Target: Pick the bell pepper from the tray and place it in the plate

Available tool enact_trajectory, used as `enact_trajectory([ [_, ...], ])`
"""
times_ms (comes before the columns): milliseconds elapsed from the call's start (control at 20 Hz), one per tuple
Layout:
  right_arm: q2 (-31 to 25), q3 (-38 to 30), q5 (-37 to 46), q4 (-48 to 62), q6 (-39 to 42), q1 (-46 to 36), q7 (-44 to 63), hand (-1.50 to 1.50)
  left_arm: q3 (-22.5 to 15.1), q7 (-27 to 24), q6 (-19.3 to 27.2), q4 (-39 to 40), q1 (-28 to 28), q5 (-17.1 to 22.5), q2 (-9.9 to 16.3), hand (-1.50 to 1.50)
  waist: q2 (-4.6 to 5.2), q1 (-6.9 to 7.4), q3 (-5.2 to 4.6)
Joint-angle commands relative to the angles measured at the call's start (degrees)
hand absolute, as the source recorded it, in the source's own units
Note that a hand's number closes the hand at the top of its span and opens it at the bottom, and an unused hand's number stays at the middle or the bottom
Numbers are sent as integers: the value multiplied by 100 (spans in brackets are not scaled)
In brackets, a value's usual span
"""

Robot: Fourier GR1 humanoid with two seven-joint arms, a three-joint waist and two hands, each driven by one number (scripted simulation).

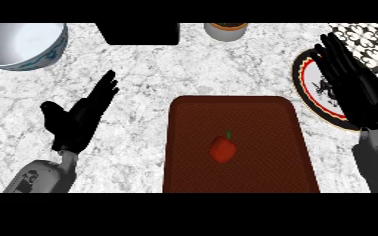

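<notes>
Entry, head view. The small red bell pepper with a green stem [223, 148] lies on the dark brown rectangular tray [258, 180], a little left of the tray's centre, untouched. Its long axis runs roughly up and down in the view, stem end pointing away from me and tilted slightly right.

My right hand [347, 82] is over the right edge of the counter, fingers straight and extended, holding nothing. It overlaps the round white plate with a dark rim and a dark figure printed at its centre [314, 82], so part of the plate is hidden under it. My left hand [80, 115] rests on the white marbled counter [140, 70], left of the tray, fingers straight and relaxed, thumb out, also holding nothing.

Key relation: the pepper lies toward me and to the left of the right hand, and to the right of the left hand. I judge the two hands about equally far from it. The plate sits just beside the tray's upper right corner, on the right hand's side, so I judge the right hand the better choice for both pick and place.

Pick not yet begun. Also present, away from the work: a white bowl with a blue band [29, 45], upper left.
</notes>
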Motion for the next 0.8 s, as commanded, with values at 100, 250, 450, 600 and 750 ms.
enact_trajectory([
  [100, 903, 594, 865, -911, -1476, 281, 305, 150, 391, -81, 297, 447, 256, -273, 127, 0, 53, -2, 92],
  [250, 1648, 1178, 1558, -1010, -2417, 528, 209, 150, 268, -74, 1051, 592, 640, -729, -63, 0, 43, 61, 89],
  [450, -1337, 1290, 4096, -157, -1702, 701, 480, 150, 245, 113, 826, 533, 573, -530, 5, 0, 50, -84, -64],
  [600, 730, 1473, 4271, -379, -3763, 1412, 290, 150, 256, -110, 996, 686, 850, -547, -209, 0, 47, -121, 102],
  [750, 1901, 1554, 3293, -824, -4196, 1888, -835, -150, 342, -19, 1003, 666, 733, -517, -167, 0, 36, -183, 144],
])
